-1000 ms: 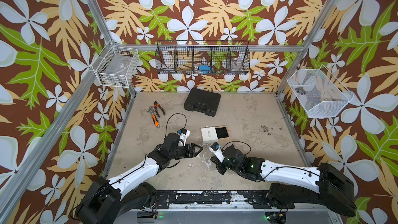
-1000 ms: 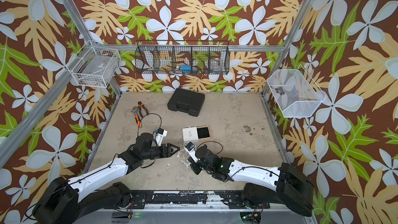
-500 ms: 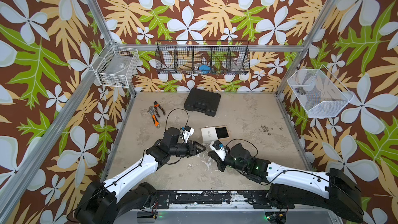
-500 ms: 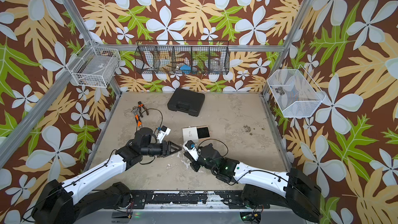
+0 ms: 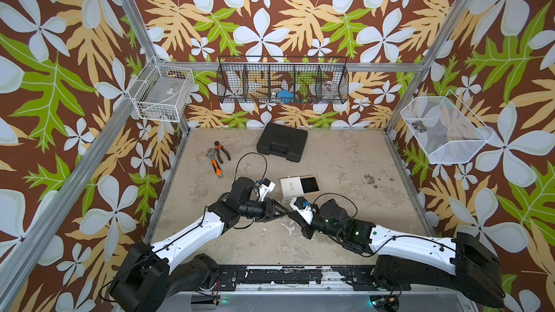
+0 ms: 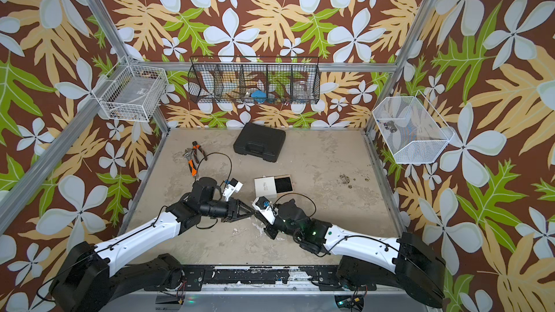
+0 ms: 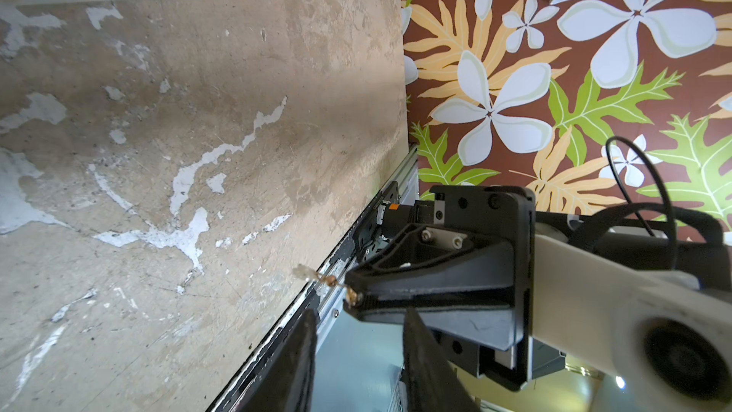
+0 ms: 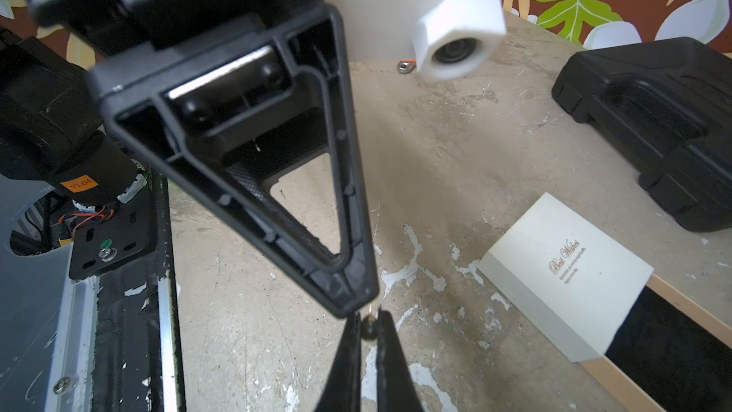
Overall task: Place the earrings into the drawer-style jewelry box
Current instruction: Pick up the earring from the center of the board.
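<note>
The drawer-style jewelry box [image 5: 290, 188] lies central — case [image 5: 282, 142] behind it, pliers [image 5: 218, 159] to its left.

Both top views look steeply down from high above the arms' bases, far enough back to hold the whole worn beige table [image 5: 345, 160] and both arms, sharing nearly everything. Each wrist camera sits close behind its own black fingers, low over the table: the one on the left gripper [image 7: 360, 313] faces the right gripper [image 7: 352, 297] tip to tip, and the reverse. Both catch the tiny gold-wire earring [image 7: 303, 271] at those tips and the white card sleeve with its tan tray [image 8: 562, 267] off to one side of them.
</note>
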Tool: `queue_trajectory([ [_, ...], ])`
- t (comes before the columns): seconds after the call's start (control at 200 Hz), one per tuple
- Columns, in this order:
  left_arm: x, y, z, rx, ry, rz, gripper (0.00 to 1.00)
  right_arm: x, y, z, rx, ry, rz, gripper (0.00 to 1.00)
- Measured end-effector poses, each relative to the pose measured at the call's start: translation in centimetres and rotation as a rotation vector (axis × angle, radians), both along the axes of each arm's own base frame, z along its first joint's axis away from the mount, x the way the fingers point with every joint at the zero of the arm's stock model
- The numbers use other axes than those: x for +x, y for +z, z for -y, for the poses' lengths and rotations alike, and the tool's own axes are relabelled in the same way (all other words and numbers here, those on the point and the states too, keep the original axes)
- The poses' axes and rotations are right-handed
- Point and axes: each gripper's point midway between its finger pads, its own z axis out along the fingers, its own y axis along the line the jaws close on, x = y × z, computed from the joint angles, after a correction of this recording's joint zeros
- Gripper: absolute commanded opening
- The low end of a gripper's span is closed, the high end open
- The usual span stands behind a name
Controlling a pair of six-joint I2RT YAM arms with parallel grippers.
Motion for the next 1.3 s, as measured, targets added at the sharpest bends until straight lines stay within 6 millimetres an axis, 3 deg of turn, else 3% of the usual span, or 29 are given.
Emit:
queue_trajectory([
  [0.475, -0.14, -0.02, 0.48, -0.034, -0.016, -0.033, 0.29, -0.47, 0.41, -0.16, 0.015, 0.034, 0.017, 0.05],
  [1.036, 0.0, 0.05, 0.66, -0.06, -0.003, -0.052, 0.07, -0.51, 0.4, 0.06, 0.013, 0.032, 0.023, 0.05],
  [1.296, 0.0, 0.09, 0.66, -0.067, 0.0, -0.052, 0.03, -0.61, 0.61, 0.24, 0.017, 0.033, 0.028, 0.07],
])
